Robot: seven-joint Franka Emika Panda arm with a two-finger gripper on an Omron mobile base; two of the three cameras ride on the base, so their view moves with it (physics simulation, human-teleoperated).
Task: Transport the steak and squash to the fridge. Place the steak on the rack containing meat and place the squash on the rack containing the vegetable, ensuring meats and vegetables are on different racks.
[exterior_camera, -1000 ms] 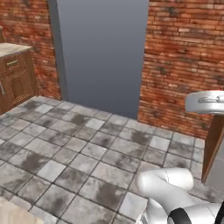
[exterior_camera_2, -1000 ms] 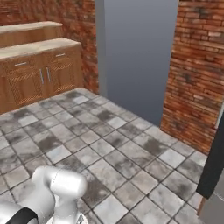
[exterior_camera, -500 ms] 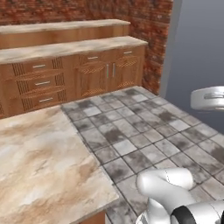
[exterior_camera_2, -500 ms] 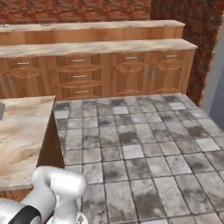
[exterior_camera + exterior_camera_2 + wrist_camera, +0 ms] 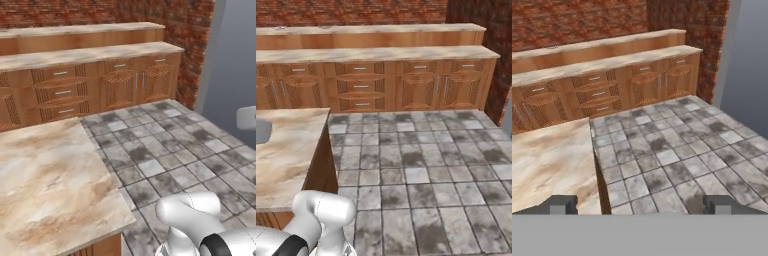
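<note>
The steak, the squash, the meat and the vegetable are out of view. The doorway (image 5: 235, 60) is a tall grey opening at the far right, past the brick wall corner; it also stands at the right edge of the hand view (image 5: 749, 75). My gripper (image 5: 641, 205) is open, its two dark fingertips (image 5: 562, 204) wide apart with nothing between them. It hangs above the corner of a marble counter and the tiled floor.
A marble-topped island (image 5: 50, 185) fills the near left, its edge (image 5: 594, 165) right below the hand. Wooden cabinets (image 5: 381, 85) with a counter and a raised ledge run along the brick wall. Grey tiled floor (image 5: 175, 150) lies open between island and doorway.
The whole picture has swung: the base has turned, so the doorway slid from centre to the right edge and the cabinets and island came into view. The gripper stays open.
</note>
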